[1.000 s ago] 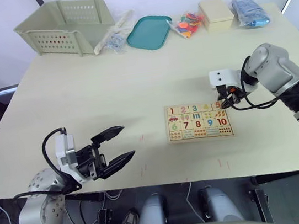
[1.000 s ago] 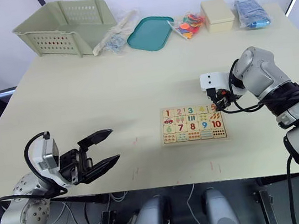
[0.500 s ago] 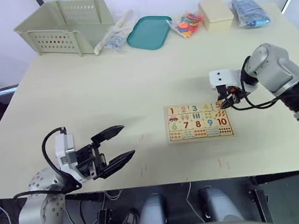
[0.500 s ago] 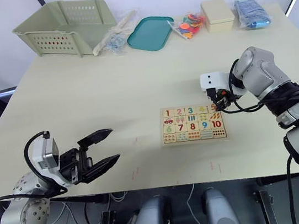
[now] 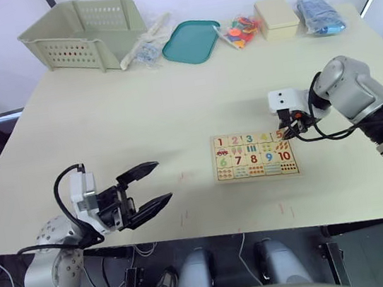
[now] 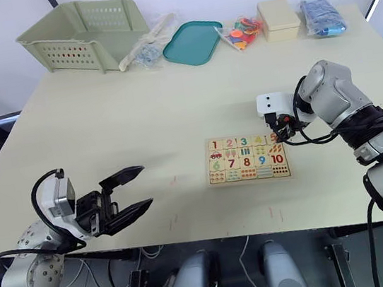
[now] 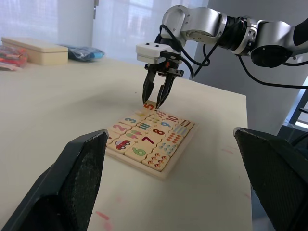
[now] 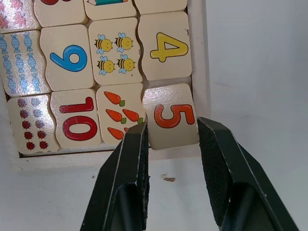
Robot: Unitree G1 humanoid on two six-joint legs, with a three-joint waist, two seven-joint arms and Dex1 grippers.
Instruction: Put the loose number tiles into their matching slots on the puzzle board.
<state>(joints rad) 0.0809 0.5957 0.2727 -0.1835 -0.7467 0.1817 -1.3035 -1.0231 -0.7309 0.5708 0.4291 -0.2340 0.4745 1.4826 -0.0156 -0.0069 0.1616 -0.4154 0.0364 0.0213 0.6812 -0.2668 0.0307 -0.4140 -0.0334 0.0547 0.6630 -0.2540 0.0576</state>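
My right gripper (image 8: 169,144) covers the far right corner of the board (image 5: 255,156), so from the head I cannot read whether the 5 tile (image 8: 171,116) sits flat in its slot. Up close, the wrist view shows the 5 in the corner recess beside the 4 (image 8: 166,45), its lower edge level with the fingertips (image 8: 136,137). The two fingers stand apart, one on each side of the tile, gripping it.

Digits 1 to 5 read across the top row (image 5: 248,138), with 6 to 10 below and dot rows under those. The wrist view cuts off the left part of the board, where I catch a 9 (image 8: 67,58), a 10 (image 8: 78,124), bees and carrots.

The board lies on the table (image 5: 137,115), at about 3 o'clock from my left gripper (image 5: 145,191), well apart from it. That gripper hangs spread wide at the near edge, holding nothing.

At 12 o'clock along the far edge are a basket (image 5: 83,31), a teal tray (image 5: 191,41), a cream box (image 5: 277,17) and bags whose contents I cannot make out.
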